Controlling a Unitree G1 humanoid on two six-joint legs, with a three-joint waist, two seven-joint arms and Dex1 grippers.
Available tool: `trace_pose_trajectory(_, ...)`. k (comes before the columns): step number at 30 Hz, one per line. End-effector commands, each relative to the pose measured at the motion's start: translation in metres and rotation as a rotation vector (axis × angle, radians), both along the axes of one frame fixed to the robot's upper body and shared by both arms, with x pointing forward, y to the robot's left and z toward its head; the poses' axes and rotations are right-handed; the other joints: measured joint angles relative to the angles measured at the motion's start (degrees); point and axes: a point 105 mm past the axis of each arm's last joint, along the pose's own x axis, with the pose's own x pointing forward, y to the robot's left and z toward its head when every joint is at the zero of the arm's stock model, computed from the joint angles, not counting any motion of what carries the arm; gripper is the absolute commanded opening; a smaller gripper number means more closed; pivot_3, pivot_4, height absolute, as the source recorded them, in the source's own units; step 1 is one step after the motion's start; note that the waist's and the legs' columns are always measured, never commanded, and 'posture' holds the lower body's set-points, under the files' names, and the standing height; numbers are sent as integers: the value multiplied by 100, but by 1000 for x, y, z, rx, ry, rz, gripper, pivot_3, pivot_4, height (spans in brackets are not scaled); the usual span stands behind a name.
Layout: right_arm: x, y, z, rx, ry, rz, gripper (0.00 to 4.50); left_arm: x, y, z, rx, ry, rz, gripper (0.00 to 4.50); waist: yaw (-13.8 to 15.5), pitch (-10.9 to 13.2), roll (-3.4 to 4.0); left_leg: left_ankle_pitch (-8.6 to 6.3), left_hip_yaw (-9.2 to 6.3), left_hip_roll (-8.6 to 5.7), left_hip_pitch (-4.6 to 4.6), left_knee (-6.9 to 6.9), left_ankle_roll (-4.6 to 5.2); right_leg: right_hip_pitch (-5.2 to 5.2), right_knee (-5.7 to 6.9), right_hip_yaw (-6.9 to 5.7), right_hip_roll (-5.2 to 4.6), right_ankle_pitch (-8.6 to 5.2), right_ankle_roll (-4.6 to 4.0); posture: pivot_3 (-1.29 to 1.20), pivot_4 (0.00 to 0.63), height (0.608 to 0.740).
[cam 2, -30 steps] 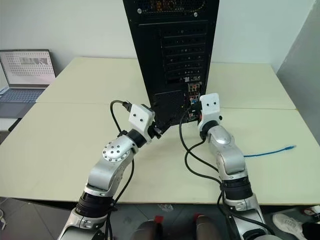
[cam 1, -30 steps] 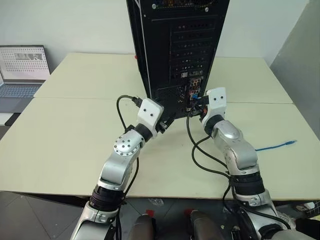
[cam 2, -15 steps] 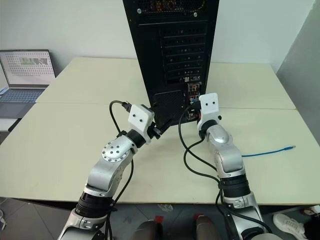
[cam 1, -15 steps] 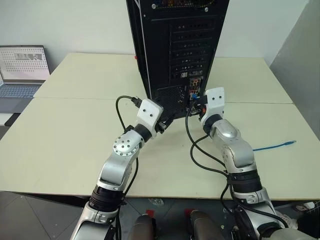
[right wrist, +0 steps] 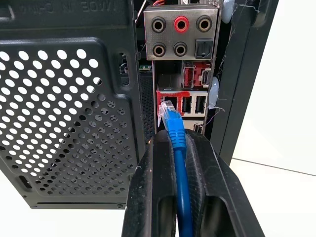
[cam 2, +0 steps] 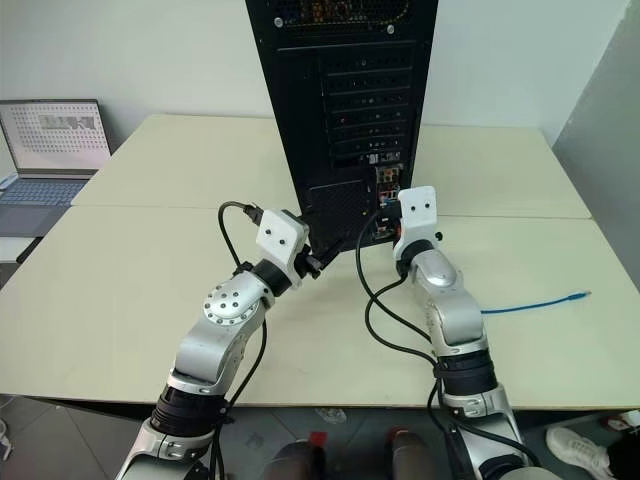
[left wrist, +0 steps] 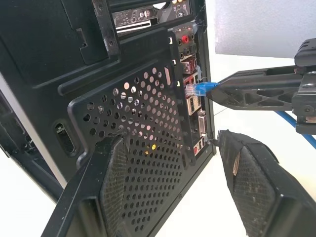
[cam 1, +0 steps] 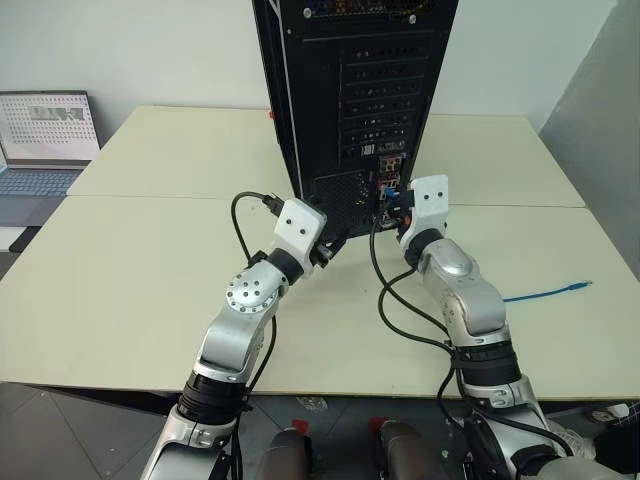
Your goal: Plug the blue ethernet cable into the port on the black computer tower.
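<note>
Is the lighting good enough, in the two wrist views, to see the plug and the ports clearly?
Right wrist view: yes, the plug and ports are sharp and evenly lit; the right hand looms large and slightly soft. Left wrist view: the tower is dark with faint sheen, the plug readable, the table behind washed out.

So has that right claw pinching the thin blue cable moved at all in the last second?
No. The right gripper stays at the black computer tower's sockets, holding the blue ethernet cable.
</note>
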Motion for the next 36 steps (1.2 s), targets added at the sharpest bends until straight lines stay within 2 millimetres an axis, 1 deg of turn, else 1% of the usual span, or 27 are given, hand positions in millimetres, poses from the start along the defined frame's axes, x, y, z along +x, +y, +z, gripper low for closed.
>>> trace_pose_trajectory(1,-3,-4,24,32,-65,-18,2,-6,-2,16,-19,-60,-10,3008,0,0,0,0,0,0,0,0,0,0,0,0,0,0,0,0,150,740)
trace_pose_trajectory(14,-10,1,26,53,-53,-18,2,-6,-1,16,-15,-60,-7,3008,2,0,1,0,-2,0,-2,-2,0,-1,-2,-1,0,0,0,0,150,740)
trace_pose_trajectory(36,-6,3,17,28,-32,-14,1,-6,-1,16,-14,-61,-8,3008,2,1,1,0,-1,0,-2,-4,0,-1,-3,-1,0,0,0,0,150,740)
